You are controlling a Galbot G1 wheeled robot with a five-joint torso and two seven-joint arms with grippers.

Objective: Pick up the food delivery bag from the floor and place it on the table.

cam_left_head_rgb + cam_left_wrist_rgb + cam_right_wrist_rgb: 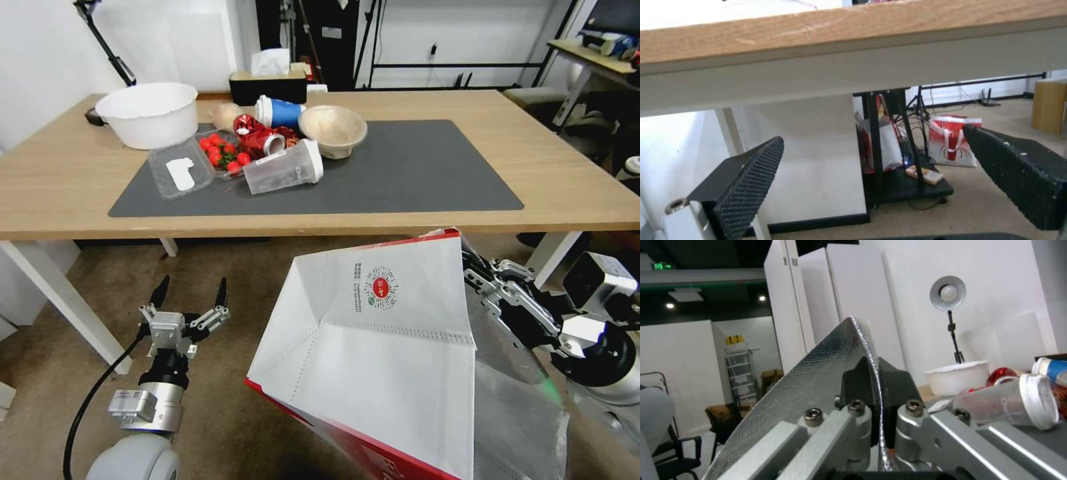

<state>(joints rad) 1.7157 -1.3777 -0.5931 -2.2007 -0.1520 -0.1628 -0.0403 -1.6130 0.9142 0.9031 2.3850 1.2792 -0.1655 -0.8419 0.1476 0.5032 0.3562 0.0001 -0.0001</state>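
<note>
Right gripper [475, 267] clamped on the foil-lined rim of the food delivery bag [373, 360]; the right wrist view shows its pads [862, 380] pinching the silver edge [826, 373]. Bag hangs tilted, off the floor [220, 267], just in front of the table's near edge [320, 227], right of centre, its top about level with that edge. Held by the rim, probably so the base can swing onto the top.

Left gripper [190, 293] idle, low beneath the near edge, fingers [746, 180] spread wide, holding nothing.

Beyond: dark grey mat [413, 167]; its left end holds a tipped clear cup [283, 170], cherry-tomato tray [223, 153], paper bowl [332, 130]. White basin [148, 113] near the far left corner. Mat's right half looks the open landing spot.
</note>
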